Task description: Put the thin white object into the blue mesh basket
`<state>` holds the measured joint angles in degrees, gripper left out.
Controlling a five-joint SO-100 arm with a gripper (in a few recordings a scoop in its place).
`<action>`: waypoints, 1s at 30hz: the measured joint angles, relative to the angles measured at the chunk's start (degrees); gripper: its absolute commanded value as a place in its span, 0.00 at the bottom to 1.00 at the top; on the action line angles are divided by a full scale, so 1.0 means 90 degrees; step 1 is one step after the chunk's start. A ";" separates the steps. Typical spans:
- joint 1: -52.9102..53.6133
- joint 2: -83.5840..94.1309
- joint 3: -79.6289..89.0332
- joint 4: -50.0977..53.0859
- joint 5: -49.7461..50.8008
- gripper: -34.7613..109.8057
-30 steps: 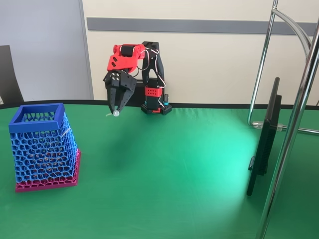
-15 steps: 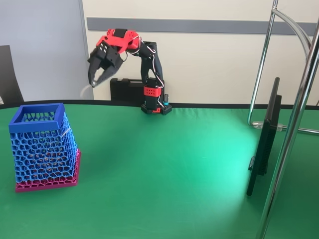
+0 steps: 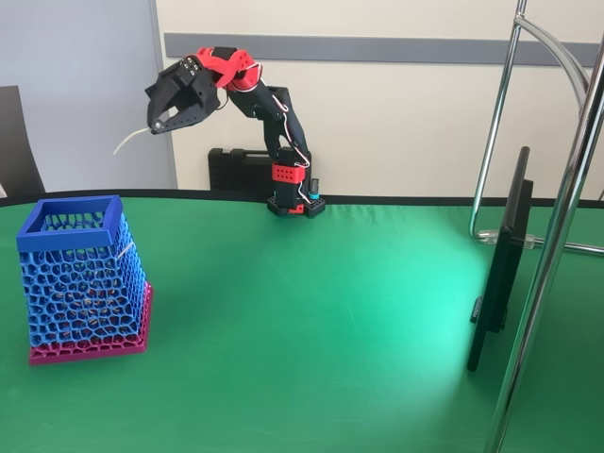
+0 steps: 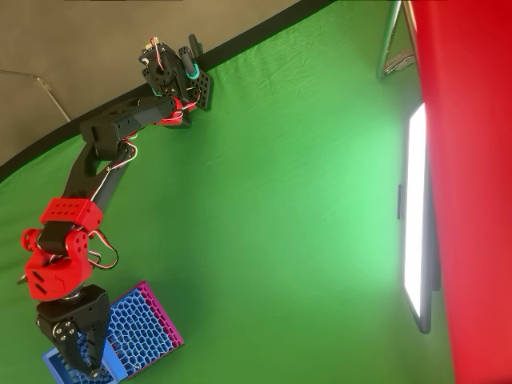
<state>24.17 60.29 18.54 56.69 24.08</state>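
Note:
In the fixed view my red and black gripper point(image 3: 154, 125) hangs high in the air, up and to the right of the blue mesh basket point(image 3: 83, 274). It is shut on the thin white object point(image 3: 130, 140), which sticks out of the fingertips down and to the left. The basket stands on the green table at the left, blue rim up and magenta base down. Seen from overhead, the gripper point(image 4: 86, 362) lies over the rim end of the basket point(image 4: 136, 332) and hides part of it.
The arm's base point(image 3: 293, 193) sits at the table's far edge, with a black case point(image 3: 236, 170) behind it. A monitor point(image 3: 500, 264) and a chrome stand point(image 3: 557, 236) occupy the right side. A dark chair point(image 3: 14, 142) is at the left edge.
The arm has swung up and to the left, carrying the white object from low near its base to high up, nearer the basket's side.

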 measured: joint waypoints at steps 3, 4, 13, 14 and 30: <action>0.0010 -0.0225 -0.0234 -0.0127 -0.0039 0.26; 0.0020 -0.0293 -0.0264 -0.0195 -0.0039 0.26; 0.0215 -0.1094 -0.0303 -0.0898 0.0352 0.26; 0.0225 -0.1201 -0.0322 -0.0947 0.0361 0.26; 0.0527 -0.2344 -0.1738 -0.1426 0.0205 0.27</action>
<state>28.92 39.20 2.90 43.86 25.93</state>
